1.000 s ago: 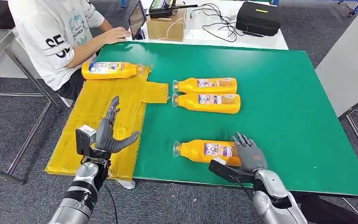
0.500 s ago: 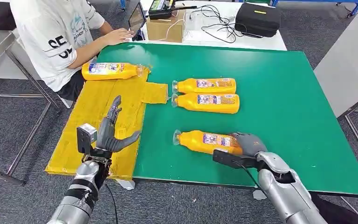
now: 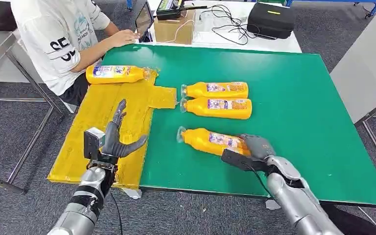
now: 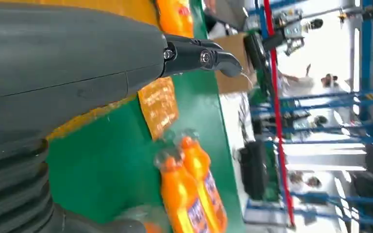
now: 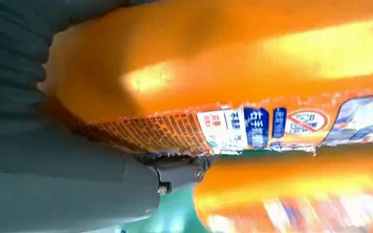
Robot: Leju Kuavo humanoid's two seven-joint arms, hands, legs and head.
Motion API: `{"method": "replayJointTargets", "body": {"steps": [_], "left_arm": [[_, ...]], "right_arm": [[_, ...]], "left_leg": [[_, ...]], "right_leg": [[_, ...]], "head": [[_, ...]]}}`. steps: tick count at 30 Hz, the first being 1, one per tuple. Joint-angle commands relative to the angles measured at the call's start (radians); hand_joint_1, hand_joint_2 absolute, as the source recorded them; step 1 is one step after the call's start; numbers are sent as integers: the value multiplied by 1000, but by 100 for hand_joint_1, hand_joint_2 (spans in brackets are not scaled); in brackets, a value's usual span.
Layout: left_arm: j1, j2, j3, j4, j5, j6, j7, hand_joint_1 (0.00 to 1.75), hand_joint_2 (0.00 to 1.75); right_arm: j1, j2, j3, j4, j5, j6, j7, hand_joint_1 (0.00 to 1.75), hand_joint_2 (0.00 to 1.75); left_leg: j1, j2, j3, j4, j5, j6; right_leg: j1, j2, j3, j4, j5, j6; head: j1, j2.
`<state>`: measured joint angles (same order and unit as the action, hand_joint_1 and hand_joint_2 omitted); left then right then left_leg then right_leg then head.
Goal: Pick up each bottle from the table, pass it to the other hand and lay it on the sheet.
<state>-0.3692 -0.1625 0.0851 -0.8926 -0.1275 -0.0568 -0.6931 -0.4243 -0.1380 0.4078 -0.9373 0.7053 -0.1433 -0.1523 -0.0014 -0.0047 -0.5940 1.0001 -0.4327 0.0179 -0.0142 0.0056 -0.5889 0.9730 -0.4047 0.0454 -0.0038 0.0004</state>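
We have the right robot hand (image 3: 255, 147) clasped on the base of the nearest bottle (image 3: 210, 141), angled on the green tabletop (image 3: 293, 88). Left robot hand (image 3: 117, 139) waits with fingers spread above the yellow sheet (image 3: 95, 117). Next, we judge: lift, then hand across.

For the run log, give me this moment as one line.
right robot hand: grips nearest bottle | left robot hand: open over sheet | handover: pending

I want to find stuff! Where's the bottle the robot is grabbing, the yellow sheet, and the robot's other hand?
grabbed bottle (image 3: 208, 140), head view, on its label.
yellow sheet (image 3: 95, 115), head view, on a bare middle part.
left hand (image 3: 116, 142), head view, on its palm.
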Motion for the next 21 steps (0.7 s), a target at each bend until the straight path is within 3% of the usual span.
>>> {"method": "replayJointTargets", "body": {"steps": [1, 8, 15, 21], "left_arm": [[-80, -56, -116, 109, 46, 21, 128, 0, 175], [-96, -52, -231, 103, 96, 19, 189, 0, 175], [-89, -51, -241, 86, 147, -20, 211, 0, 175], [-67, -63, -293, 40, 258, -153, 247, 0, 175]], "right_arm": [[-18, 311, -172, 47, -243, -232, -147, 175, 175], [-90, 404, -164, 176, -378, -265, -250, 175, 175], [-105, 410, -140, 177, -395, -264, -250, 175, 175], [-118, 418, -86, 243, -387, -240, -247, 175, 175]], "left_leg": [[2, 1, 2, 1, -2, -3], [1, 2, -2, 1, -1, -1], [1, 0, -3, 0, 0, -1], [1, 1, -1, 1, -1, -1]], "right_leg": [[2, 0, 1, 1, -2, -3], [1, 2, -1, 1, -1, -1], [1, 0, -2, 1, -1, -1], [1, 0, -1, 1, -2, -2]], "head": [[1, 0], [2, 0], [1, 0], [1, 0]]}}
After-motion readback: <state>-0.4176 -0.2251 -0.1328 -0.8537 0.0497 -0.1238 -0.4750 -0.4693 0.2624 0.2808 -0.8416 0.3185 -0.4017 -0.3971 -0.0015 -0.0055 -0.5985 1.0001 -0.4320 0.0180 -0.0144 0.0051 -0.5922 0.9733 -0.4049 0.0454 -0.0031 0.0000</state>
